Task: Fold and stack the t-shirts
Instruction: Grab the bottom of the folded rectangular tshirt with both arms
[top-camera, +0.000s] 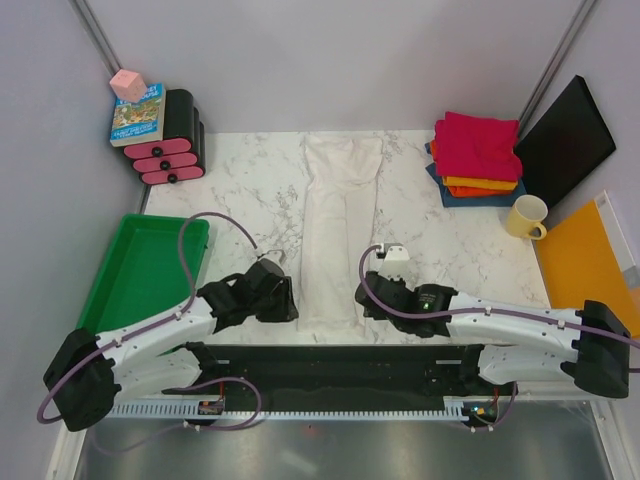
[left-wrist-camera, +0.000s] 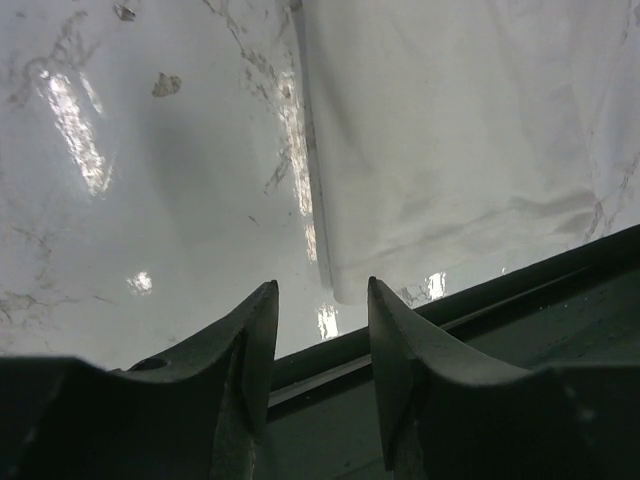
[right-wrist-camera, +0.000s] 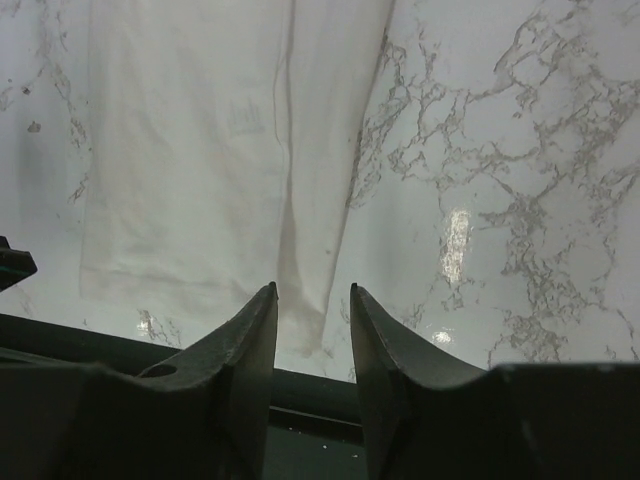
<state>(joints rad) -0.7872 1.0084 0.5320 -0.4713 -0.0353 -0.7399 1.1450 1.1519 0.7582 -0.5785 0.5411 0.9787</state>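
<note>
- The off-white shirt (top-camera: 340, 230) lies folded into one long, narrow strip. Its long axis runs straight away from both claws, with one end at the near edge of the marble table (top-camera: 450, 260) and the other close to the far edge.
- The strip sits between the claws, to the right of the left claw (left-wrist-camera: 321, 290) and to the left of the right claw (right-wrist-camera: 311, 292).
- Left claw: the fingers stand apart with nothing between them. The strip's near left corner lies just ahead of the gap.
- Right claw: the fingers stand apart. The strip's near right corner shows flat in the gap and is not pinched.
- The cloth is pale and mostly smooth, with a lengthwise fold line and light wrinkles by the near end. The far end is a little wider.
- The magenta shirt (top-camera: 478, 145) tops the orange shirt (top-camera: 480, 185) and the dark blue shirt (top-camera: 455, 195), folded in a stack far ahead and to the right of the right claw, well apart from the strip.
- A black rail (top-camera: 340, 365) runs just beneath both claws. Bare marble flanks the strip on both sides.
- A green tray (top-camera: 130, 270) lies to the left of the left claw. A yellow mug (top-camera: 525, 215) stands ahead and to the right of the right claw.
</note>
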